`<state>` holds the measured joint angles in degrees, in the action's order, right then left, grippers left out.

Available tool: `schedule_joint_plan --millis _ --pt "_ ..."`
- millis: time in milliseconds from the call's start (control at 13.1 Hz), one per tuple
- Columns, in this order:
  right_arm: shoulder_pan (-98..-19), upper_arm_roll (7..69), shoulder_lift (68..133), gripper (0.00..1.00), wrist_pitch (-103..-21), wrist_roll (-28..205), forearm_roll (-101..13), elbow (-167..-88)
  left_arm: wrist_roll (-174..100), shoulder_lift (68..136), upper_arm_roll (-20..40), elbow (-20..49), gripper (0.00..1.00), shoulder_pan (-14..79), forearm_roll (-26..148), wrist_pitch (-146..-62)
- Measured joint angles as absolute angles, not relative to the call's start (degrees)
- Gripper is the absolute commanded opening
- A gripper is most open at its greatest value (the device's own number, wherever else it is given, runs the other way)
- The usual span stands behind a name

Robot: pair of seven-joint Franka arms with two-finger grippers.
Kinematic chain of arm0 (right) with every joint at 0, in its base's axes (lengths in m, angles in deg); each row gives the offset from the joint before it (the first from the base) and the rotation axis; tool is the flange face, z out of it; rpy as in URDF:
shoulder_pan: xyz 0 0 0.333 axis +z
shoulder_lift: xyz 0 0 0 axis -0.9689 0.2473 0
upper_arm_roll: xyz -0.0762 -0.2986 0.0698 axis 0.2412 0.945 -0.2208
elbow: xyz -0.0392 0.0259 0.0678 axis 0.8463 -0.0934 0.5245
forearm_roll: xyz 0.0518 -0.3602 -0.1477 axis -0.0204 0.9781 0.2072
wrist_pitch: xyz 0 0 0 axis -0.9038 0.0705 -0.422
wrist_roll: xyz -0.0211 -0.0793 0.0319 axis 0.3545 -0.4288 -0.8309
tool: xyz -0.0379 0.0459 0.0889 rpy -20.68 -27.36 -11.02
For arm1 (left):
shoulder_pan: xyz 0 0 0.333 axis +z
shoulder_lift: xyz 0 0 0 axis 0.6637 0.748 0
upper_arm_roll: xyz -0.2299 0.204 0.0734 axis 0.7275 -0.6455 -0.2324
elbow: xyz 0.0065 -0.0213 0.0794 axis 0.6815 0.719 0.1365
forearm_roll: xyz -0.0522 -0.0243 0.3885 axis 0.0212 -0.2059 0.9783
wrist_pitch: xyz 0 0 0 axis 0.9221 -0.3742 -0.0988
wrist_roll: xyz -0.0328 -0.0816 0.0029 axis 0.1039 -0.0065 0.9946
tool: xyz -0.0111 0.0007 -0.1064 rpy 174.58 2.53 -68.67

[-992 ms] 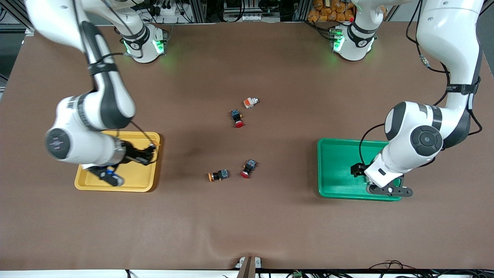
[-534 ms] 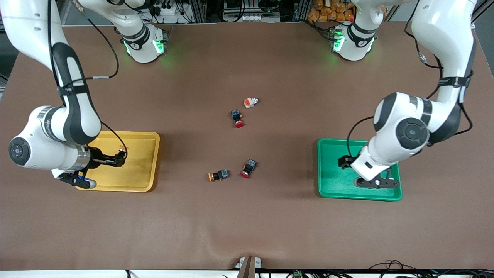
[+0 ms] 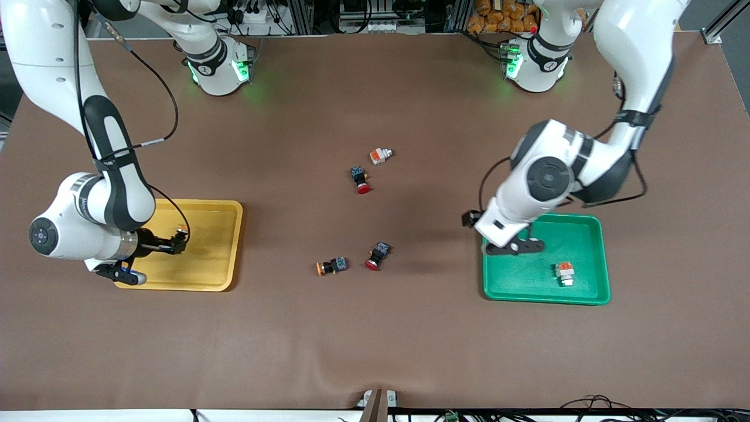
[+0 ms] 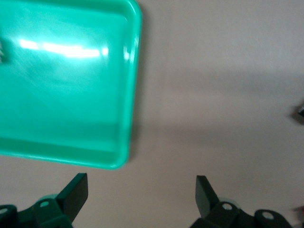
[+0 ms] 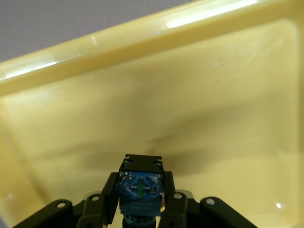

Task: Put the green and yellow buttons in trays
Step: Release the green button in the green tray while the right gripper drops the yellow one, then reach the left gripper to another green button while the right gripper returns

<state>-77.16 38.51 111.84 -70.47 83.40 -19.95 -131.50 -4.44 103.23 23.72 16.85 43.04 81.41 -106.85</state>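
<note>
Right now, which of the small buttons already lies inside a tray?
The grey button with the orange block, alone in the green tray; the loose others lie on the brown table.

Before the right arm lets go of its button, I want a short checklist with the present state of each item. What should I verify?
1. Right tool shut on a dark button: ok.
2. Held button is over the yellow tray, inside its rim: ok.
3. Tray floor under the button is bare: ok.
4. Cap colour of the held button is yellow: cannot tell, the cap is hidden.
5. Left tool open and holding nothing, over the green tray's edge toward the table's middle: ok.
6. Grey button already lies in the green tray: ok.
</note>
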Motion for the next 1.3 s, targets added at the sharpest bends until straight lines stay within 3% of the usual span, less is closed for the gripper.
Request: schedule_joint_plan --millis 153,458,839,1297 --pt "-77.88 38.51 112.51 0.82 -70.8 84.09 -19.95 -131.53 4.13 103.22 28.16 22.45 1.0 42.68 81.59 -113.29" --pt "-78.06 38.18 112.63 0.84 -70.45 84.13 -19.99 -131.31 21.82 103.26 30.56 30.36 1.0 34.01 82.35 -121.34" --pt "-77.77 37.55 111.54 0.84 -60.64 76.87 -20.35 -125.81 41.29 106.11 30.46 31.4 1.0 24.81 89.7 -125.7" --pt "-70.02 36.78 110.86 0.85 -60.13 59.93 -24.48 -124.57 56.99 113.73 30.38 30.5 1.0 22.83 102.58 -130.27"
